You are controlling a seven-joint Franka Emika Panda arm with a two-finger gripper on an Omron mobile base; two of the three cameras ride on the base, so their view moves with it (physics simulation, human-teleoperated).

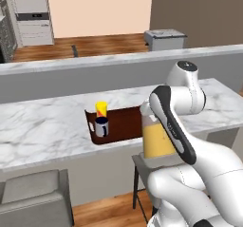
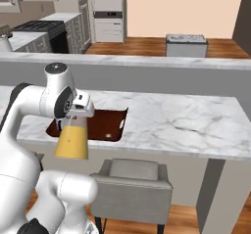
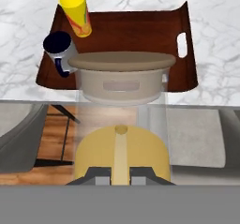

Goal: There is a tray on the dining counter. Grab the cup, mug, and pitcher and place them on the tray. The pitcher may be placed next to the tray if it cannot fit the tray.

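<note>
Standing upright, cork lid up, the pitcher (image 1: 155, 140) hangs clamped in the gripper (image 3: 121, 177) near the tray (image 3: 136, 31).

The white grey-veined marble worktop (image 1: 42, 121) carries the reddish-brown tray (image 3: 140, 35), which lies flat on it just beyond the fingers (image 3: 140, 175), near the worktop's front edge. On the tray's left end, the yellow cup (image 3: 77, 13) stands farther from the fingers and the navy mug (image 3: 60, 49) nearer.
</note>
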